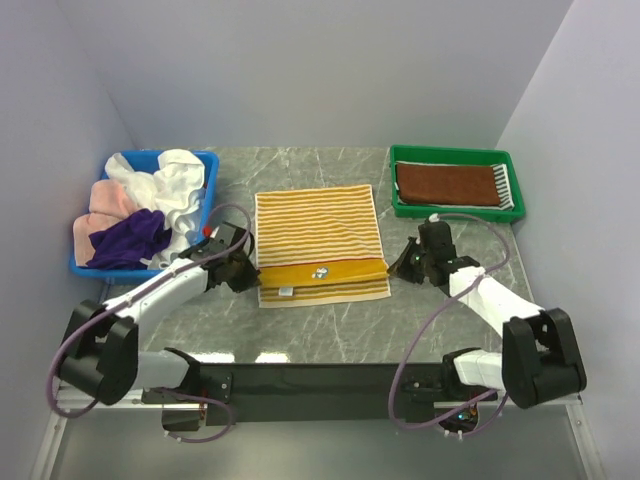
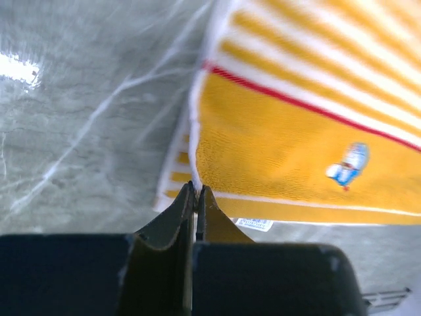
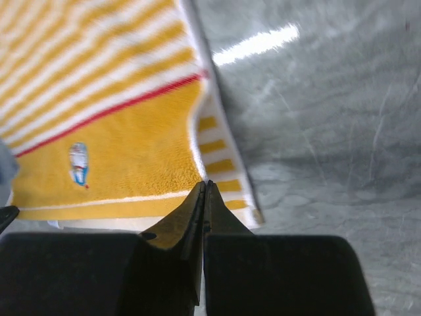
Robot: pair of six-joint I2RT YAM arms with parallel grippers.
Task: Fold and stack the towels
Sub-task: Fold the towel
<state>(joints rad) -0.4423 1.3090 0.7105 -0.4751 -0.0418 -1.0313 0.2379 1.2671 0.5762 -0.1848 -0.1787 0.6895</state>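
A yellow-white striped towel (image 1: 318, 235) lies flat mid-table. It is folded over onto itself, showing a solid yellow band (image 2: 283, 151) with a red line and a small cartoon figure (image 3: 78, 163). My left gripper (image 1: 256, 272) is shut on the folded flap's white left edge (image 2: 196, 187). At the flap's right edge my right gripper (image 1: 392, 268) is shut as well, its tips pinching the hem (image 3: 206, 184). A white label (image 2: 253, 224) peeks out from under the near edge.
A blue basket (image 1: 209, 172) at the left holds loose white (image 1: 170, 180), pink (image 1: 105, 200) and purple (image 1: 130, 240) towels. At the back right, a green tray (image 1: 455, 212) holds a folded brown towel (image 1: 445, 183) on a striped one. Walls close in on three sides.
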